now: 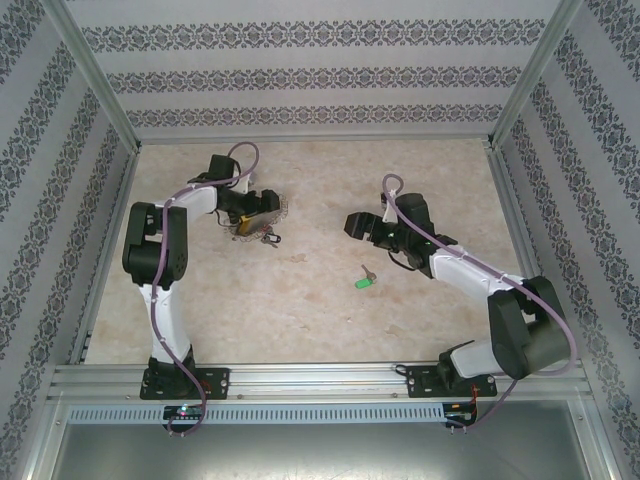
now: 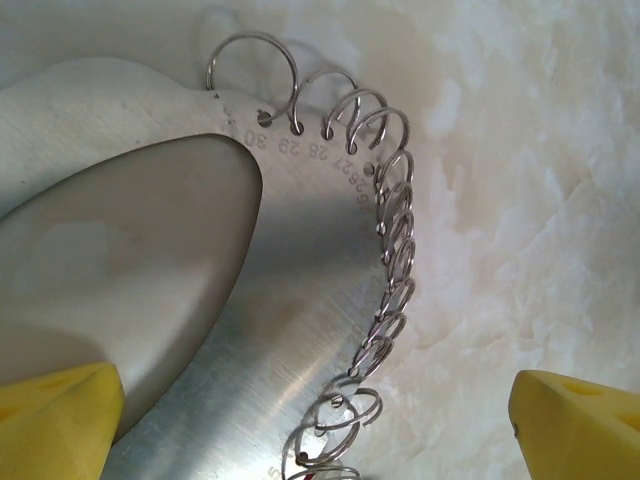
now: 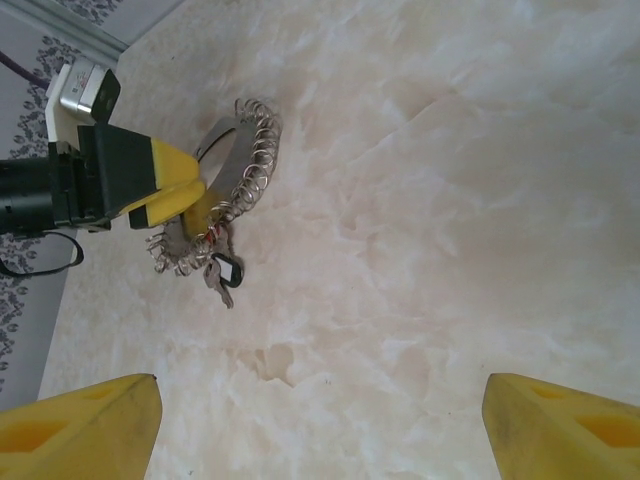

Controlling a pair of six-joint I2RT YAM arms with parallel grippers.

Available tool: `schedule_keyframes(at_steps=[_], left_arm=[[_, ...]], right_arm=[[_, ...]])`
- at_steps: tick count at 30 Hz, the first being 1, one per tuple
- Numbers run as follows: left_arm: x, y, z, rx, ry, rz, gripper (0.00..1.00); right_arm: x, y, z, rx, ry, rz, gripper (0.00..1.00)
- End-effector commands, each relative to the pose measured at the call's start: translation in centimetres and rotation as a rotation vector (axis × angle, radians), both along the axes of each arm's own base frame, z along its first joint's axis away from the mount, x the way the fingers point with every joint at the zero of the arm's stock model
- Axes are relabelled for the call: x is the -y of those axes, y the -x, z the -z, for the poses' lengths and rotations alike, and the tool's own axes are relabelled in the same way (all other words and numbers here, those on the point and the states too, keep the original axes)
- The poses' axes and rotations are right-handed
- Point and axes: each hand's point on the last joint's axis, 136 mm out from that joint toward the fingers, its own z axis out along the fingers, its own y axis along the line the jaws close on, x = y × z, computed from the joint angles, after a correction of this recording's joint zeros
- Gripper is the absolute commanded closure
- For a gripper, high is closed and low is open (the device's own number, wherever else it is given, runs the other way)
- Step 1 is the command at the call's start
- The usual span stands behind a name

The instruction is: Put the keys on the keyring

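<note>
Left wrist | keyring (image 2: 290, 290) between wide left jaws | green key (image 1: 363, 281) outside wide right jaws, nearby

Keyring: broad grey metal band (image 2: 290, 330) with numbered holes, fringed with small wire loops (image 2: 395, 255), left of centre on the tabletop (image 1: 320, 310).
Green key: tiny (image 1: 363, 281), lying alone, well right of the keyring.
Dark-headed key: (image 3: 224, 272) touching the fringe.

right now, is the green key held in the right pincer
No, the green key lies loose on the table, apart from the open right pincer, which has nothing between its fingers.
</note>
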Motion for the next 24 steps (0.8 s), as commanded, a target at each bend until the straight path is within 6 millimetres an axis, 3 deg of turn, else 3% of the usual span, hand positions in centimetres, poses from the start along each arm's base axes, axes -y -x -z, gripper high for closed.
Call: schedule_keyframes(at_steps=[1,13,20,24], left_arm=[[2.0,4.2,1.4,-0.117,0.022,0.041,0.02],[4.7,9.0,0.0,-0.131,0.040,0.018,0.07],[7.9,12.5,0.4,-0.165,0.071,0.027,0.12],[9.6,13.7,-1.2,-0.118,0.104,0.023,0.13]], right_arm=[[-0.6,-0.4,-0.8,0.011,-0.005,0.006,0.16],[-2.4,0.7,0.3,-0.039,-0.009,-0.036,0.22],[-4.4,1.2,1.5,-0.091,-0.018,-0.075,0.26],[-5.3,1.0,2.4,-0.135,-0.038,-0.072,0.32]])
